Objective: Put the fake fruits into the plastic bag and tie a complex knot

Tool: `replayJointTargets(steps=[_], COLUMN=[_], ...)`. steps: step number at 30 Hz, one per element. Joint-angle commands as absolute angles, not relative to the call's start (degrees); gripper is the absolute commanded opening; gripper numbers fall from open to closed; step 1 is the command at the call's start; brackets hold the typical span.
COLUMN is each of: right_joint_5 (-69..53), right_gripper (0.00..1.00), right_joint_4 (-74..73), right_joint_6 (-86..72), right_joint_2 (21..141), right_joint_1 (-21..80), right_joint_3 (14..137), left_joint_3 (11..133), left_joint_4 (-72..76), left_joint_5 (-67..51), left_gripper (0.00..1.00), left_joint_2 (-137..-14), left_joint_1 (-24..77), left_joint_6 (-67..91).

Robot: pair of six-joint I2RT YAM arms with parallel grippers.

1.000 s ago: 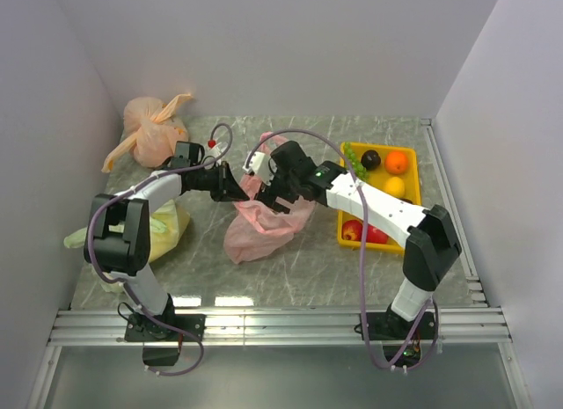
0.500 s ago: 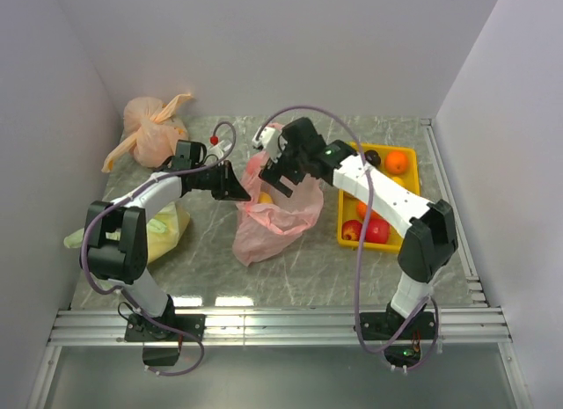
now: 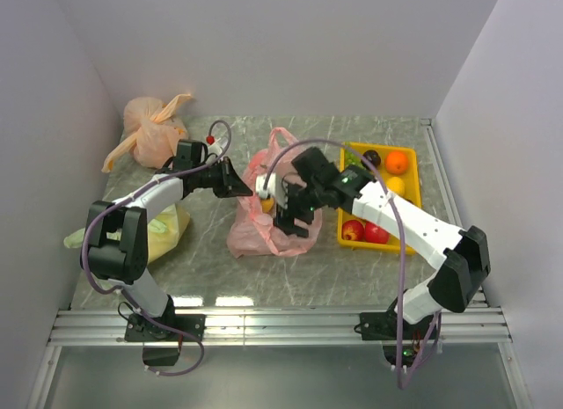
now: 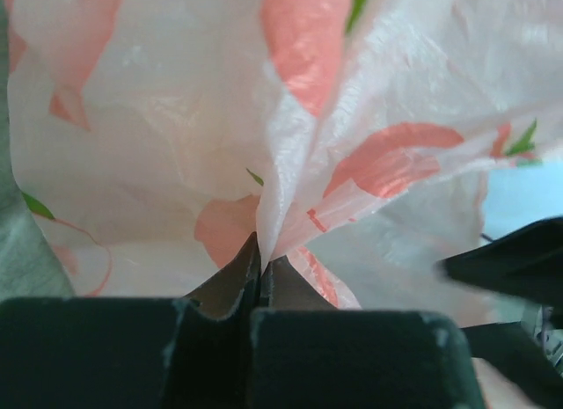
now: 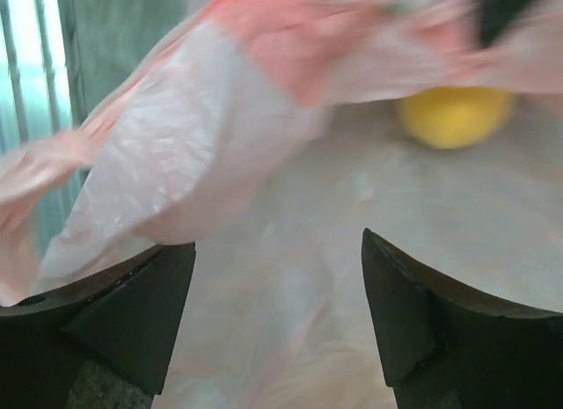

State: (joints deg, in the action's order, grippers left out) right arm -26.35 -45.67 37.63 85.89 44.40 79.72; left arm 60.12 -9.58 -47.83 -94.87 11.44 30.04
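Note:
The pink plastic bag lies open mid-table, one loop handle standing up at the back. No knot shows in its handles. A yellow fruit sits inside the bag's mouth and also shows in the right wrist view. My left gripper is shut on the bag's left rim; its closed jaws pinch a fold of pink film. My right gripper hangs open and empty just above the bag's middle.
A yellow tray right of the bag holds an orange, a dark plum, a lemon, red apples and green grapes. An orange-peach tied bag sits back left, and a yellow-green bag by the left arm.
My right gripper has swung from the bag's back rim forward over the bag's middle. The bag's handle loop now stands free at the back. The left gripper keeps its hold.

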Motion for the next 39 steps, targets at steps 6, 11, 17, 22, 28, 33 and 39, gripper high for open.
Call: replayJointTargets(steps=[6,11,17,22,28,33,39], right_joint_5=[-17.2,-22.8,-25.5,-15.6,-5.0,-7.0,-7.3], right_gripper=[0.91,0.94,0.98,1.00,1.00,1.00,1.00], right_joint_4=[-40.3,-41.3,-45.9,-48.4,-45.8,-45.8,-47.2], right_joint_6=[36.5,26.4,22.8,20.7,15.6,13.3,12.7], right_joint_2=[79.7,75.6,69.9,70.8,78.7,85.5,91.1], right_joint_1=[44.9,27.7,14.3,9.9,5.4,4.3,4.4], right_joint_3=[75.7,79.6,72.5,61.9,58.3,59.7,59.6], left_joint_3=[60.3,60.4,60.4,60.0,60.1,61.1,61.9], left_joint_4=[-6.1,-8.0,-9.0,-8.9,-9.4,-10.3,-11.3], left_joint_5=[-47.0,-47.1,-46.8,-46.7,-47.5,-48.0,-47.9], left_gripper=[0.01,0.00,0.00,0.00,0.01,0.01,0.00], left_joint_2=[-94.6,-93.8,-93.3,-93.1,-93.9,-94.8,-95.5], left_joint_1=[10.9,10.8,10.8,10.8,10.8,10.8,10.7], left_joint_6=[31.7,27.3,25.9,26.0,25.7,24.8,23.7])
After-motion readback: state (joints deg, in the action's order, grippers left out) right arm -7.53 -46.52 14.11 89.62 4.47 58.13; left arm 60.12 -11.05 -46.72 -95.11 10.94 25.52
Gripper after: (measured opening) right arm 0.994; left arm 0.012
